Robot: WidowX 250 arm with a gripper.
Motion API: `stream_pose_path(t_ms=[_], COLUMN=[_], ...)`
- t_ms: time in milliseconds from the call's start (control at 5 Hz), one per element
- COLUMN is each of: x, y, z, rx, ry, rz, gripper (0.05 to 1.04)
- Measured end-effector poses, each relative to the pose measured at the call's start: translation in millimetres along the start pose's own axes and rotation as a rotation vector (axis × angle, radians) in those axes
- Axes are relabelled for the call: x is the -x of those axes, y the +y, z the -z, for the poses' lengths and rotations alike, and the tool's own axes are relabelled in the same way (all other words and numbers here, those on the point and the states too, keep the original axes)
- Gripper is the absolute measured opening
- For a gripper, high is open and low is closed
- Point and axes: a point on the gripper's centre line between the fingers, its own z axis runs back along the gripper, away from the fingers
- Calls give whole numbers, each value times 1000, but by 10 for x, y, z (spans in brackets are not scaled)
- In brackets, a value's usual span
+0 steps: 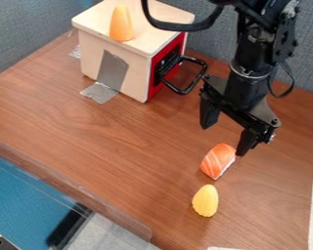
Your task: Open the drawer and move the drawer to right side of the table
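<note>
My gripper [228, 131] hangs over the right half of the table, open, its fingertips apart with nothing between them. A wooden box [136, 71] stands at the upper left, and its red drawer front [155, 87] faces right, looking flush with the box. The black drawer handle [199, 77] sticks out to the right. It is up and to the left of my gripper, apart from the fingertips.
On the box top stands an orange cone-shaped toy [121, 23]. A salmon sushi toy [218, 161] lies just below the gripper, with a yellow toy [205, 200] nearer the front. Grey tape [112, 71] holds the box. Grey partition walls [32, 29] border the table.
</note>
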Motion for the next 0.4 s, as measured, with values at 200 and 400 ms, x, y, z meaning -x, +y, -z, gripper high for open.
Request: stream_pose_path(t_ms=[200, 400], x=[46, -86], y=[0, 230], z=[101, 207], rx=[-2, -12], ry=[37, 65], rz=[1, -59], gripper=[1000, 999])
